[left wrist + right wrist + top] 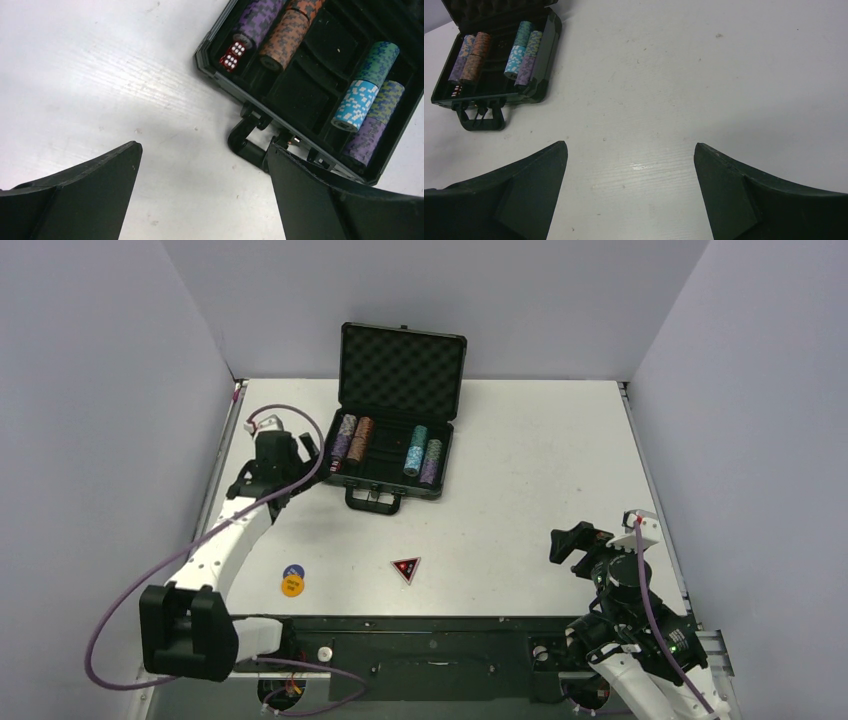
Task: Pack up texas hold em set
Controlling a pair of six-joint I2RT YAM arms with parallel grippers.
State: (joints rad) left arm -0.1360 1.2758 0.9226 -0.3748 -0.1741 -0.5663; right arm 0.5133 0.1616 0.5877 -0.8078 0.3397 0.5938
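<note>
The black briefcase stands open at the back of the table, its foam lid upright. Inside lie purple, brown and teal chip stacks. Red dice sit in its front left corner. The yellow disc and blue disc lie on the table near the front left. The black-red triangle lies front centre. My left gripper is open and empty, just left of the case, near its handle. My right gripper is open and empty at the front right.
Grey walls enclose the table on three sides. The case also shows far off at the upper left of the right wrist view. The arm bases and a black bar line the near edge.
</note>
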